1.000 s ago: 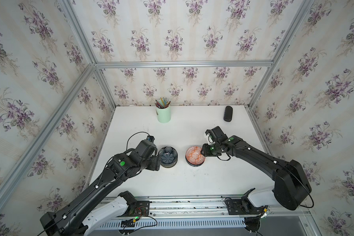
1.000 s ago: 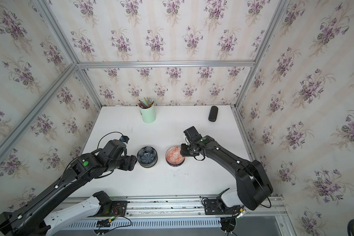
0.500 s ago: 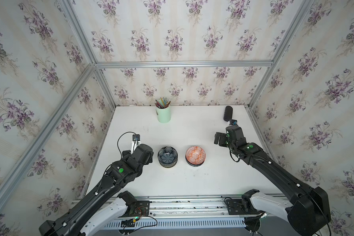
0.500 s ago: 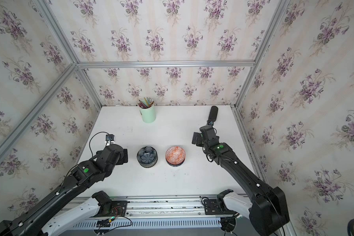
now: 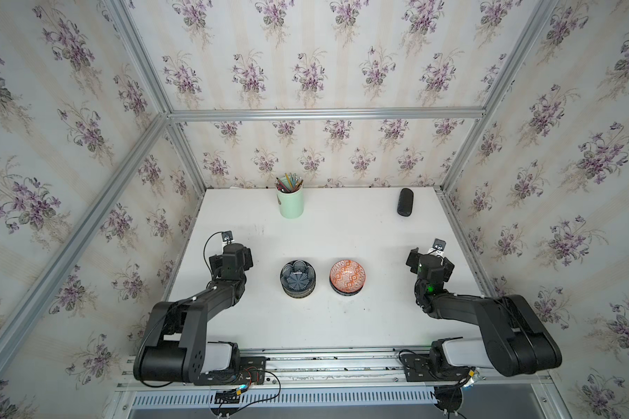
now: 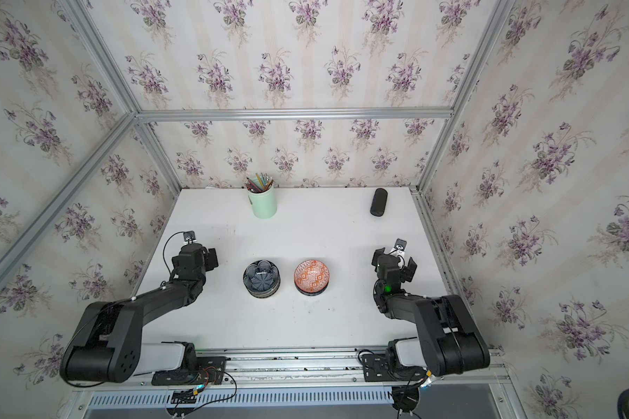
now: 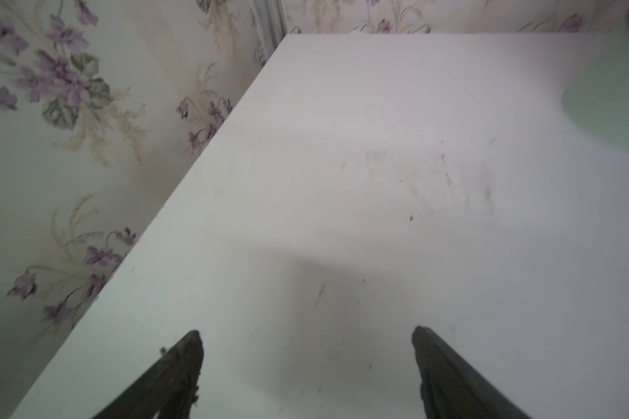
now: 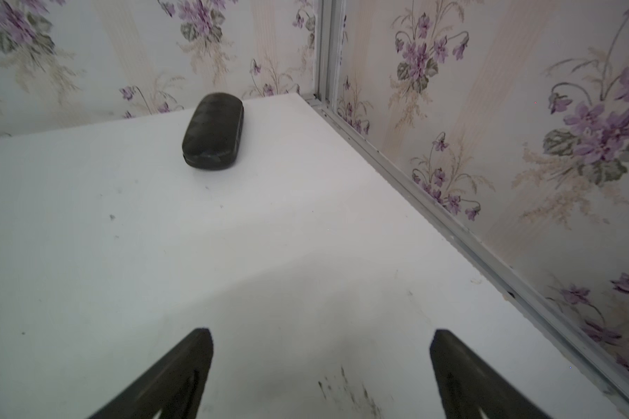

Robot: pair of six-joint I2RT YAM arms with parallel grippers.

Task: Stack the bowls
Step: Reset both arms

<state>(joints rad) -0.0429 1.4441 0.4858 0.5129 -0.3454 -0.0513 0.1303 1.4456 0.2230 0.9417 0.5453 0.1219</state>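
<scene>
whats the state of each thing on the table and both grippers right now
navy petal bowl, upright, top of a stack
orange bowl, upright, top of a separate stack
pencil cup, upright, pencils inside
black case, closed, lying flat
left gripper, jaws open, empty
right gripper, jaws open, empty

Two stacks stand at the centre of the frame in both top views, one topped by a dark navy petal bowl (image 5: 298,278), one by an orange geometric bowl (image 5: 347,277); the bowls beneath each top cannot be counted. One mint-green cup (image 5: 290,203), upper centre, holds several pencils (image 5: 288,182), too small to count. One black case (image 5: 405,202), upper right. Two arms, left arm (image 5: 211,301) and right arm (image 5: 469,312), each with one hand: left hand (image 7: 307,332), right hand (image 8: 320,332). One bench (image 5: 342,232).
</scene>
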